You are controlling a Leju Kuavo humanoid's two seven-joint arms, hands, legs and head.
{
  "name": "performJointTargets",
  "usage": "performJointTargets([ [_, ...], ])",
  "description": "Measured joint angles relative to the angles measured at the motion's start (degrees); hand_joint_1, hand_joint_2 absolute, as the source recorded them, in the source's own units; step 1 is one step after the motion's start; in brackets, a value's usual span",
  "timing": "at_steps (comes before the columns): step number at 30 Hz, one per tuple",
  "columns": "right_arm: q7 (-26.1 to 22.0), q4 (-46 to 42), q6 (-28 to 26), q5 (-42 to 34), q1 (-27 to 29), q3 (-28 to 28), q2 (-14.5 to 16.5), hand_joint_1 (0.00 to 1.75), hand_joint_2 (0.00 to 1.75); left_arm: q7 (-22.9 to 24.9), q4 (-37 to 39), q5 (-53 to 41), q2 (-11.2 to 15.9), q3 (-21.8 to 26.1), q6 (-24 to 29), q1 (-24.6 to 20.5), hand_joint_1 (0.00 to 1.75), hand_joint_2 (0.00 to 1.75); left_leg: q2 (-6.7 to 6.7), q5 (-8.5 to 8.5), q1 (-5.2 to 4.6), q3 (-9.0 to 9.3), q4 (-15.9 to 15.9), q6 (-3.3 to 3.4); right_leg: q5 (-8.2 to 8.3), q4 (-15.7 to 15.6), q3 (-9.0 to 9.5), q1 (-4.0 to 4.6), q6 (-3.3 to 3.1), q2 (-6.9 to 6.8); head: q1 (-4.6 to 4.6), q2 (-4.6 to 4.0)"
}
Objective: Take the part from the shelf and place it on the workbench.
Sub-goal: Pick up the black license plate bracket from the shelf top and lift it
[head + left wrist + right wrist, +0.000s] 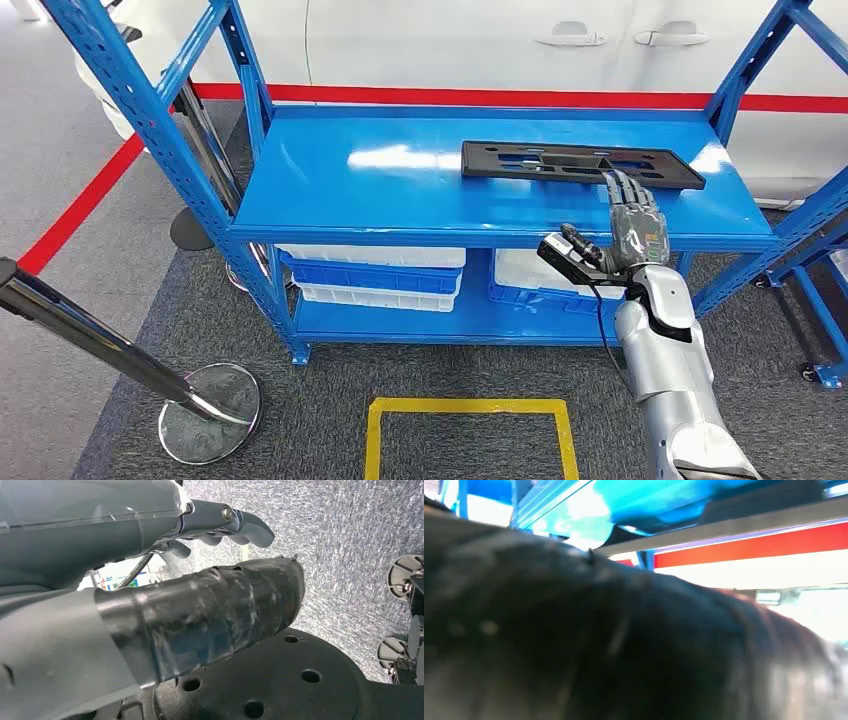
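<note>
Our right hand (634,222) reaches over the front edge of the blue shelf (400,195), its fingers (628,190) stretched flat and lying on the near edge of the black part (580,163). We cannot tell whether anything is actually gripped; the fingers look extended rather than curled. That part is a long flat black plate with cut-outs, lying on the top deck of the shelf toward its right side, just in front of a white car (500,45). Below it, on the lower deck, we see blue and white bins (375,275). Our left hand (200,580) hangs over grey carpet, fingers loosely curled with nothing in them. On the floor lie a yellow square outline (470,440) and a chrome post base (210,412).
</note>
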Motion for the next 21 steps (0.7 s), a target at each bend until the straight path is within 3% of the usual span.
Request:
performJointTargets([
  [21, -0.3, 1.1, 0.9, 2.2, 1.0, -1.1, -0.9, 0.00, 0.00, 0.3, 0.1, -1.2, 0.0, 0.0, -0.5, 0.0, 0.00, 0.00, 0.00, 0.01, 0.00, 0.00, 0.0, -0.01, 0.00, 0.0, 0.00, 0.00, 0.00, 0.01, 0.00, 0.00],
])
